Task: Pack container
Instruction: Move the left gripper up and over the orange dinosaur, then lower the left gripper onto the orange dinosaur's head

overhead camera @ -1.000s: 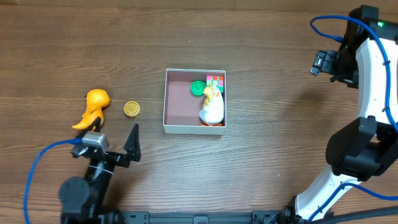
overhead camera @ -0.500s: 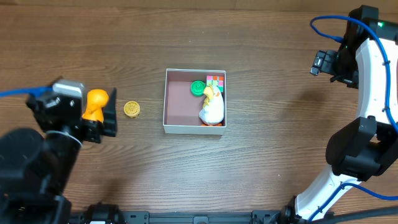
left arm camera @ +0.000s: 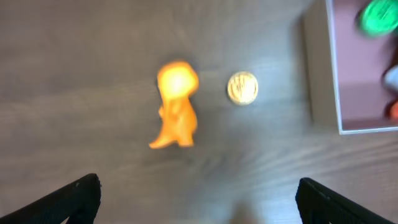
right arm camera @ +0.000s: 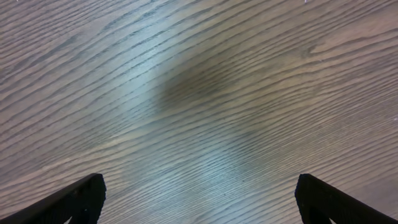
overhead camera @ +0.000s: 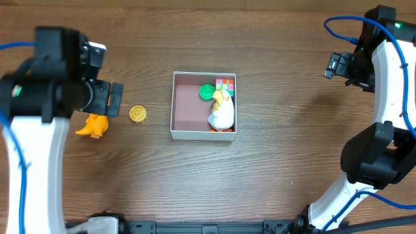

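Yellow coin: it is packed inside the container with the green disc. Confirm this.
Wrong. The yellow coin lies on the table left of the container, not inside it; the green disc is inside. The overhead view shows this.

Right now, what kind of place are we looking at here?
Probably a robot manipulation test bench: a bare wood-grain table, a cabled left arm and right arm over it, and small toys such as an orange figure staged beside a white container.
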Tool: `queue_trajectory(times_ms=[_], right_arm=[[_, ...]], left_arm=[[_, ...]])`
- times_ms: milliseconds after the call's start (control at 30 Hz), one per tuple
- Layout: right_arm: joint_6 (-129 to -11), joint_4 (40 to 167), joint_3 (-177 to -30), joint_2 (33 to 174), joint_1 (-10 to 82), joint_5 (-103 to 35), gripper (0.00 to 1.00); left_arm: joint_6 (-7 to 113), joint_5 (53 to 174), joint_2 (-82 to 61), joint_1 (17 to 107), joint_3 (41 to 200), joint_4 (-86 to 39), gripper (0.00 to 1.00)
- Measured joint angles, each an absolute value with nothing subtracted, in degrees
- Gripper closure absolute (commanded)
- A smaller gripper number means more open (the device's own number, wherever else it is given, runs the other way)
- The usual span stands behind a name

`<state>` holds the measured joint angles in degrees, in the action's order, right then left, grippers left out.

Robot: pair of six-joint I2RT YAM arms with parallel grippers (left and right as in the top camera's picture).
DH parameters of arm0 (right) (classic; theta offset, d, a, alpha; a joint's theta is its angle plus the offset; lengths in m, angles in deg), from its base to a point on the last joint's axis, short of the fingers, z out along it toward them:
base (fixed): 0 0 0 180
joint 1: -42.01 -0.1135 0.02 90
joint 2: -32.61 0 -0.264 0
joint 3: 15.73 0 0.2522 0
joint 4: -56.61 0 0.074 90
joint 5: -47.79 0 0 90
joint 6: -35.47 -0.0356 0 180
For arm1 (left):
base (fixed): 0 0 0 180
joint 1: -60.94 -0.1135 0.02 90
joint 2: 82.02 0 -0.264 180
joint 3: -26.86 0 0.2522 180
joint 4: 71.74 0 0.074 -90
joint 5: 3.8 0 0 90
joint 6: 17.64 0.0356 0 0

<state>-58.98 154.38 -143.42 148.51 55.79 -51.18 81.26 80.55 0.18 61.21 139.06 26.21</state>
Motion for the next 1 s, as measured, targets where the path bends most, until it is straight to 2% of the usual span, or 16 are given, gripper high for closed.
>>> queue_trajectory(times_ms=[367,833,1000], right_arm=[[-59.0,154.3,-143.4,148.5,55.8,-51.2,0.00],[-59.0,154.4,-143.4,148.5,55.8,-51.2,0.00],[-59.0,154.4,-143.4,148.5,55.8,-51.2,0.00]], left_arm=[[70.1,68.8,12.0,59.6,139.3,29.5,0.00],[69.4,71.6,15.2,52.8,137.3,24.5,0.00],[71.9,76.6,18.5,49.3,132.8,23.2,0.00]])
